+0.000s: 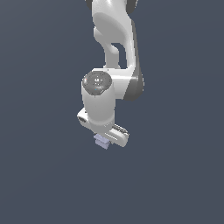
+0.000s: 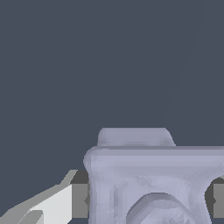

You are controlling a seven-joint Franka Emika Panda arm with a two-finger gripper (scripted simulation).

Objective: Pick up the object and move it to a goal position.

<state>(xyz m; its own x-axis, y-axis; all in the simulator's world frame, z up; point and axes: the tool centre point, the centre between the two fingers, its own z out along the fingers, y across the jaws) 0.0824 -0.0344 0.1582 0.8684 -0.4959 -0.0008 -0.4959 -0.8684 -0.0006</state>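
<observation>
The pincer [image 1: 104, 139] clamps the lavender object [image 1: 102, 141]; plain grey surface [image 1: 175, 175] lies open all around.

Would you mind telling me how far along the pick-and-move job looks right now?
Done: the gripper has reached the lavender object, and the wrist view shows the object filling the space between the jaws. In hand: securing the grasp; whether it is lifted cannot be told. Left: carrying it to the goal, which no view shows.

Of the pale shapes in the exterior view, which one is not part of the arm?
The small lavender-grey object poking out beneath the white hand. It has a violet tint; the arm's shells are white and dark grey. The wrist view shows it filling the space between the fingers.
</observation>
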